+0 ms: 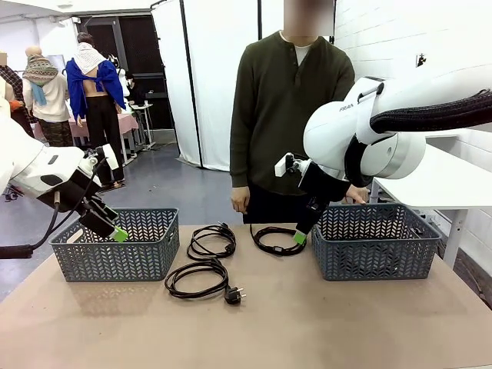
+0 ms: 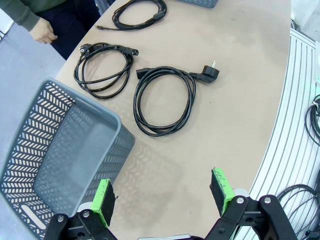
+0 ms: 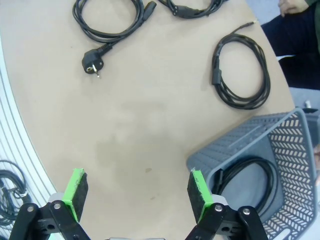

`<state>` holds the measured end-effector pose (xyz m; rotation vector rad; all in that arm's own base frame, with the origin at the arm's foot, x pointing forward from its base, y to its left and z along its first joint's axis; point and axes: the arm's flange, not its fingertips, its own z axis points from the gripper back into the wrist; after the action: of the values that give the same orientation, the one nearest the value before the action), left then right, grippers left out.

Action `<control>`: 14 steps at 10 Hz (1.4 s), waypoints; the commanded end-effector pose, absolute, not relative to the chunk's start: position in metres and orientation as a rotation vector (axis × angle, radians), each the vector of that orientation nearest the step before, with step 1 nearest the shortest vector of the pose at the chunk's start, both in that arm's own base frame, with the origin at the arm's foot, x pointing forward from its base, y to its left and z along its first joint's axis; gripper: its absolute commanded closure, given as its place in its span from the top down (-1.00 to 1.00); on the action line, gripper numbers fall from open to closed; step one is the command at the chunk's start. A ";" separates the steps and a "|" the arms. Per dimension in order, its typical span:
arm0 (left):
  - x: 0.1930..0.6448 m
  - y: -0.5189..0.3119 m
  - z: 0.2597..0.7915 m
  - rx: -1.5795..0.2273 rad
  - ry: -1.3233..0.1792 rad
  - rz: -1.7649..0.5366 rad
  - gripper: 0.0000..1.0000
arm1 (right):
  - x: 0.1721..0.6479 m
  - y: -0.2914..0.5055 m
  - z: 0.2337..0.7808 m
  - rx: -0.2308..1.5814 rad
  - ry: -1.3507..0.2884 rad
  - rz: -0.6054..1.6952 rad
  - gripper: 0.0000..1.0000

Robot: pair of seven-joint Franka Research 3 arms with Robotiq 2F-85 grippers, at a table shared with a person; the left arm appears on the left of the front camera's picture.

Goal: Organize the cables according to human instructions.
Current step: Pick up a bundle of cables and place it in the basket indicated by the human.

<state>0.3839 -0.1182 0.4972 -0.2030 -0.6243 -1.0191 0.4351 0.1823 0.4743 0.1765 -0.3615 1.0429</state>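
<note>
Left end effector (image 2: 162,187) jaws apart, over left basket (image 1: 115,257). Right end effector (image 3: 137,182) jaws apart, beside right basket (image 1: 377,257). Three cables (image 1: 201,265) lie on counter (image 1: 307,323) between baskets. Fourth cable (image 3: 273,182) lies inside right basket.

On the surface (image 1: 307,323), three cables (image 1: 201,265) lie between a left basket (image 1: 115,254) and a right basket (image 1: 377,254), which holds a fourth cable (image 3: 252,162). A person (image 1: 288,100) stands behind.

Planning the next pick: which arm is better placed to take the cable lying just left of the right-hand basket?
Right. The right end effector, open, hangs close to that cable, beside the right basket. The left end effector hovers over the left basket, with two other cables in between.
</note>
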 end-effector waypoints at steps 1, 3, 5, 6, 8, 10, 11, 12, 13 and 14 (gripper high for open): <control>0.386 -0.115 0.495 -0.225 -0.628 -1.035 1.00 | 0.435 0.182 0.474 0.173 -0.364 1.039 1.00; 0.386 -0.115 0.495 -0.225 -0.628 -1.035 1.00 | 0.435 0.182 0.474 0.173 -0.364 1.039 1.00; 0.386 -0.115 0.495 -0.225 -0.628 -1.035 1.00 | 0.435 0.182 0.474 0.173 -0.364 1.039 1.00; 0.386 -0.115 0.495 -0.225 -0.628 -1.035 1.00 | 0.435 0.182 0.474 0.173 -0.364 1.039 1.00; 0.386 -0.115 0.495 -0.225 -0.628 -1.035 1.00 | 0.442 0.187 0.478 0.193 -0.353 1.023 1.00; 0.386 -0.115 0.495 -0.225 -0.628 -1.035 1.00 | 0.464 0.204 0.491 0.198 -0.330 1.024 1.00; 0.386 -0.115 0.495 -0.225 -0.628 -1.035 1.00 | 0.477 0.210 0.498 0.196 -0.317 1.018 1.00; 0.386 -0.115 0.495 -0.225 -0.628 -1.035 1.00 | 0.492 0.217 0.503 0.230 -0.285 0.996 1.00; 0.386 -0.115 0.495 -0.225 -0.628 -1.035 1.00 | 0.506 0.223 0.506 0.237 -0.268 0.966 1.00; 0.386 -0.115 0.495 -0.225 -0.628 -1.035 1.00 | 0.520 0.233 0.506 0.232 -0.264 0.952 1.00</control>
<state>0.3838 -0.1184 0.4973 -0.2029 -0.6243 -1.0196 0.5026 0.2234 0.5025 0.2428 -0.2968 0.9877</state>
